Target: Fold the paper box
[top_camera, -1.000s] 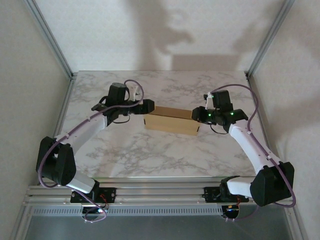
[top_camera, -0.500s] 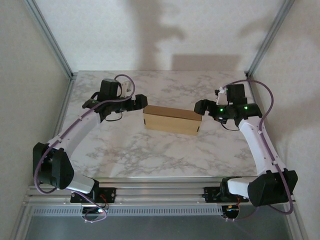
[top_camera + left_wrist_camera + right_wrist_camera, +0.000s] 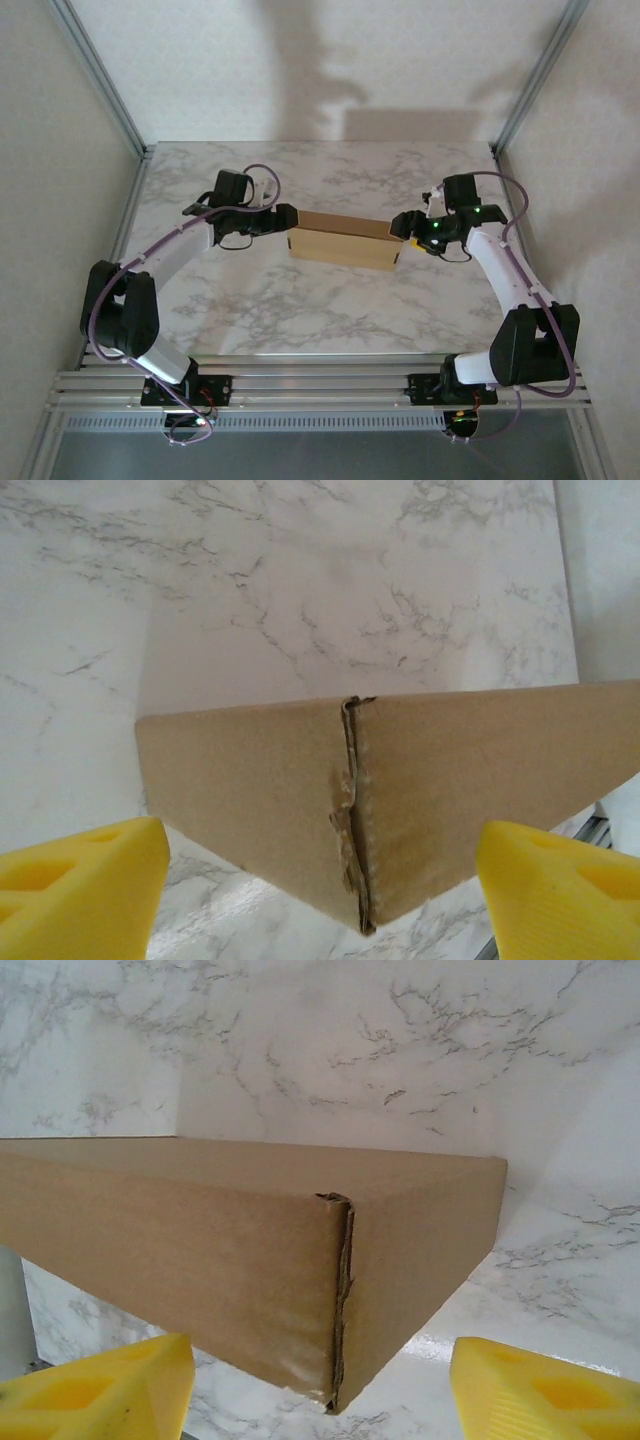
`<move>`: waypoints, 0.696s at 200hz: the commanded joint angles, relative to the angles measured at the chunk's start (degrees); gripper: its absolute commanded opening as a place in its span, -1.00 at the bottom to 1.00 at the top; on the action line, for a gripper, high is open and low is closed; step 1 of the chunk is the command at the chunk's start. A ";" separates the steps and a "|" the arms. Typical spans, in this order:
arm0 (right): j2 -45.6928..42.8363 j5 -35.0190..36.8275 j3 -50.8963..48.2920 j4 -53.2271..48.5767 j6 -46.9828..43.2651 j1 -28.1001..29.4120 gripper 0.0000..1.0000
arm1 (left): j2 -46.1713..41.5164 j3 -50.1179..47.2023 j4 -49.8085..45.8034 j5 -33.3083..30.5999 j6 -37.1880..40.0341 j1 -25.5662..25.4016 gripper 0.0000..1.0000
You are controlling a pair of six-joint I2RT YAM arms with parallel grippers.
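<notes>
The paper box [image 3: 342, 242] is lying closed at the middle of the table [image 3: 300, 310], its long axis running left to right. The left gripper [image 3: 286, 218] is facing its left end and the right gripper [image 3: 400, 225] its right end, both spread wide with a box corner between their yellow fingers [image 3: 80, 880], gripping nothing

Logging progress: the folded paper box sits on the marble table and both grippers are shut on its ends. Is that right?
Not quite. The wrist views show the left gripper and the right gripper open, each facing a corner of the paper box. It does sit folded on the table.
</notes>
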 commanded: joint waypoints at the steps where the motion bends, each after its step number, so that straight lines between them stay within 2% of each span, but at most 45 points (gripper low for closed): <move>1: 0.81 -1.03 -1.23 2.73 1.35 -0.23 0.27 | 1.20 0.18 2.32 3.23 0.26 0.18 0.51; 32: 1.55 -1.23 -2.22 4.70 2.31 -0.15 0.13 | 2.53 -0.06 2.77 5.11 1.04 0.17 0.41; 58: 1.52 -2.45 -3.48 6.74 3.04 -0.23 0.05 | 2.07 -1.04 4.59 7.22 0.86 0.10 0.13; 96: 1.40 -4.94 -4.83 11.50 3.40 0.23 -0.07 | -0.41 -4.22 10.60 10.30 -0.71 -0.01 -0.04; 139: -3.16 -2.40 -8.91 14.53 1.90 3.44 -0.16 | -6.97 -10.26 14.30 9.22 -0.88 -1.02 -0.15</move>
